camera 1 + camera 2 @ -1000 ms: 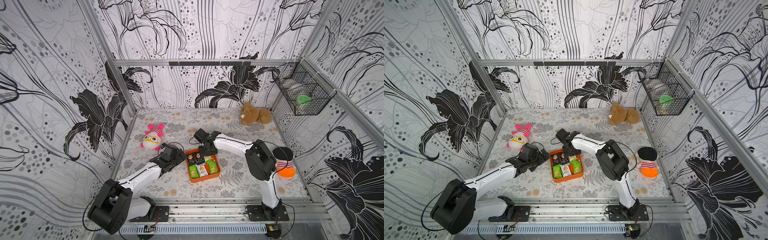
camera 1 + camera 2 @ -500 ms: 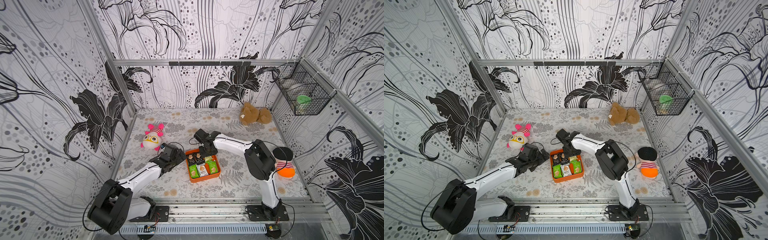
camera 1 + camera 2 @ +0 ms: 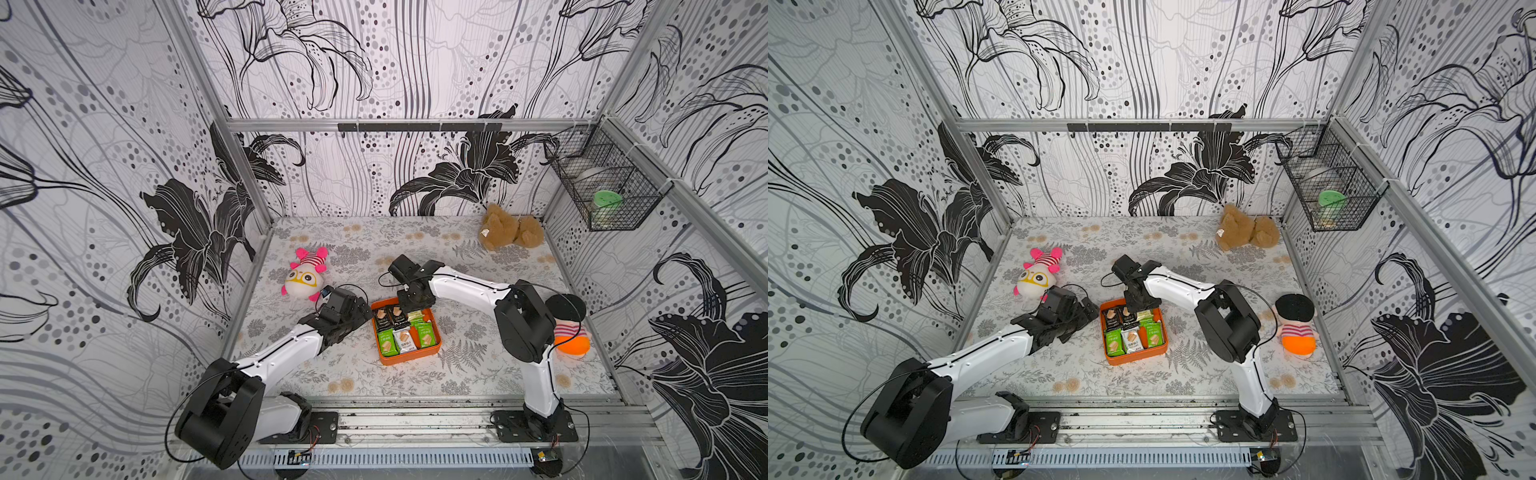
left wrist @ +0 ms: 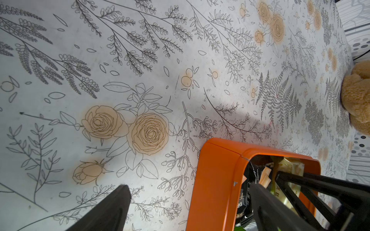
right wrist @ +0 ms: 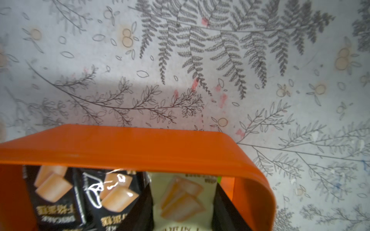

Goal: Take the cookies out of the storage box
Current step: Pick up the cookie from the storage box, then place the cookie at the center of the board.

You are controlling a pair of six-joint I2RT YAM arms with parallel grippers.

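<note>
Over storage box [image 3: 409, 358] | right claw [image 3: 417, 311] angled down, pinching pale cookie [image 5: 180, 192] | left claw [image 4: 188, 188] agape astride wall [image 4: 216, 180]

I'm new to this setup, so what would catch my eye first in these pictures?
The bright orange storage box at the centre of the table, packed with cookies. The right gripper reaches into its far end, and a brown teddy bear lies in the far corner.

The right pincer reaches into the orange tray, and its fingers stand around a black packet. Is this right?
Not quite. The right wrist view shows the right pincer reaching into the orange tray, but its fingers stand around a pale yellow packet; the black packets lie beside it.
</note>
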